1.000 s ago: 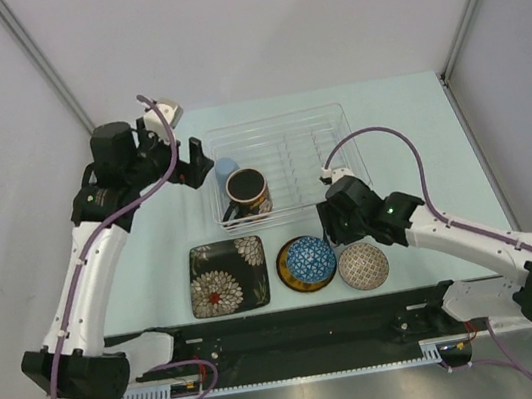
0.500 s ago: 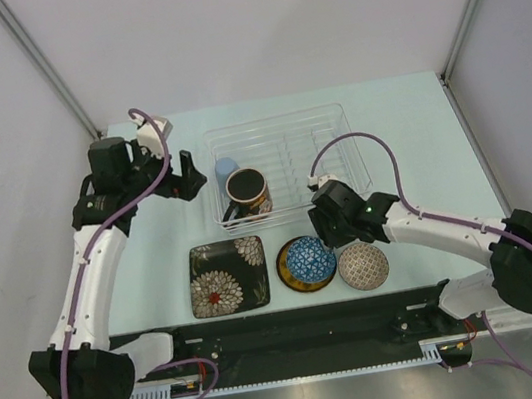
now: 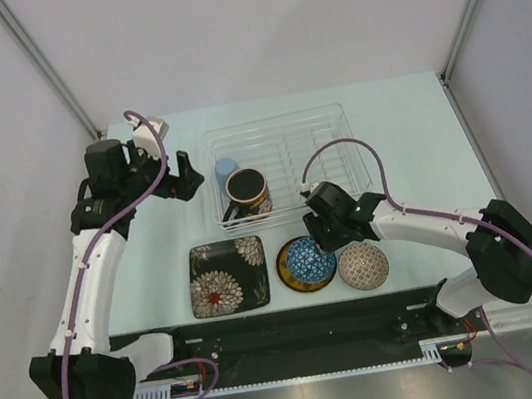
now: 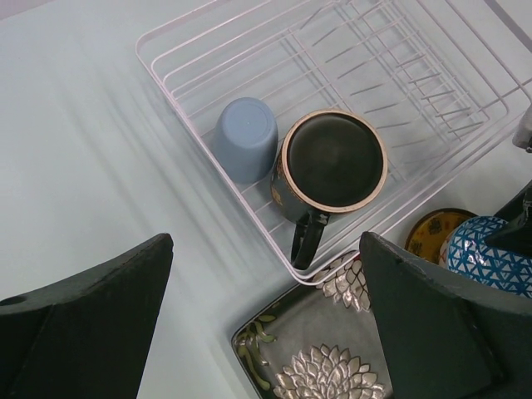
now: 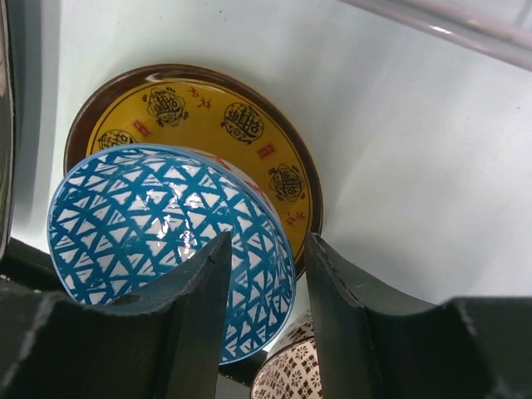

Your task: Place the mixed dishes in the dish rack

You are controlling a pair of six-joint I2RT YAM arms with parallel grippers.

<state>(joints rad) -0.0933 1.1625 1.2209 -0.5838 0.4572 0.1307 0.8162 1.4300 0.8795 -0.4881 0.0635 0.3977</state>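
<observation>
pale table, left pincer agape, right pincer astride rim of glossy blue bowl, grip unclear

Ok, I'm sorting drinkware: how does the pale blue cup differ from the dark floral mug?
The pale blue cup is plain, handleless and base up; the dark floral mug is wider, handled and mouth up. Both sit side by side in the white wire dish rack.

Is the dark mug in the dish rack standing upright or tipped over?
Upright: the mug sits inside the dish rack, its round mouth facing straight up, handle at its side.
</observation>
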